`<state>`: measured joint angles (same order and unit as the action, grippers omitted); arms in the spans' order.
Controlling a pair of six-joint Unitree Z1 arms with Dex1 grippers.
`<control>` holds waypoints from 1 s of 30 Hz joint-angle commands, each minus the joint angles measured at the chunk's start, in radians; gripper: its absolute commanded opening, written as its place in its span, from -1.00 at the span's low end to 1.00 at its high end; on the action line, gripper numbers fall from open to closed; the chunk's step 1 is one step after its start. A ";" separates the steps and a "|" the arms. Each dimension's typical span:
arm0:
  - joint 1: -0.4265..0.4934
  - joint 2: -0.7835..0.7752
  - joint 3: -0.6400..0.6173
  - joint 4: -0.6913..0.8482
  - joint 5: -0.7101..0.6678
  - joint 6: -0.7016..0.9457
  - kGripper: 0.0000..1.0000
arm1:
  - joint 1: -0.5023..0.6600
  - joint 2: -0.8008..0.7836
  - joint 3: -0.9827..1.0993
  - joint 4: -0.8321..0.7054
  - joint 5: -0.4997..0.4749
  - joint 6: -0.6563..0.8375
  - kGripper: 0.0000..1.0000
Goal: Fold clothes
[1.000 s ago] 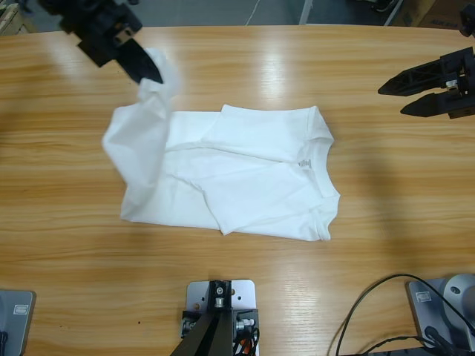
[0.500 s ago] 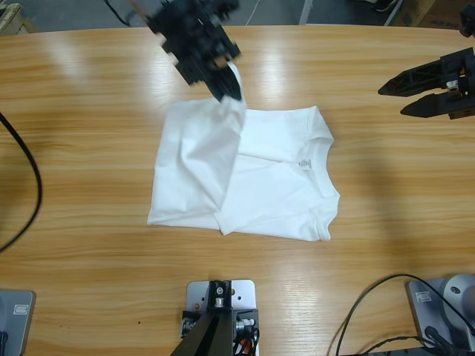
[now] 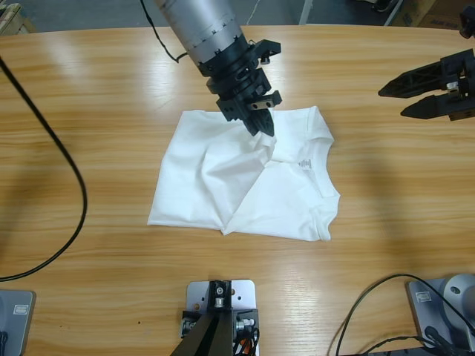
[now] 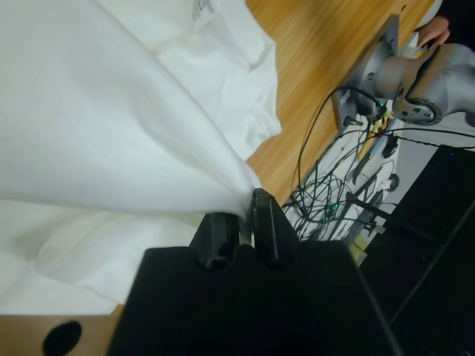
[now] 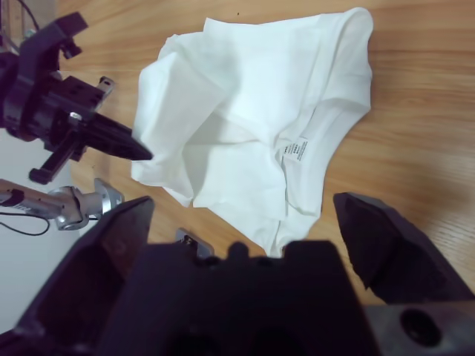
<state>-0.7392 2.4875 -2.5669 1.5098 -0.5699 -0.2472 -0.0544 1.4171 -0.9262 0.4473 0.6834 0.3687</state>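
We see the T-shirt (image 3: 245, 182) lying near the middle of the table (image 3: 89, 96), partly folded, w/ its neck side toward the right edge of the high view. A small neck label (image 3: 303, 162) shows on the right part of the cloth. The left part of the shirt is drawn up & over toward the centre, making slanted creases that run from the pinch point down to the bottom hem.

The left gripper (image 3: 261, 126) comes down from the top of the high view on a big silver arm (image 3: 199, 26) and sits over the upper middle of the shirt. In the left wrist view its jaws are pressed together w/ a pinch of white cloth between them, so we read the left gripper (image 4: 239, 226) as clamped on the shirt (image 4: 111, 133); the fabric fans out from the tips.

The right gripper (image 3: 397, 100) hangs at the right edge of the table, well apart from the shirt, jaws spread & nothing between them. The right wrist view looks across the bare wood at the shirt (image 5: 252, 133) and also catches the left gripper (image 5: 137, 152) touching the cloth's far side.

A black cable (image 3: 70, 185) loops over the left side of the table.
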 commanded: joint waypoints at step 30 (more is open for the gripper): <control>0.069 0.199 -0.526 0.098 0.050 -0.153 -1.00 | -0.012 -0.015 0.041 0.050 0.033 -0.034 0.98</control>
<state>-0.6891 2.6091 -2.6167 1.5098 -0.5327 -0.3865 -0.0544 1.4169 -0.9172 0.4536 0.6953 0.3577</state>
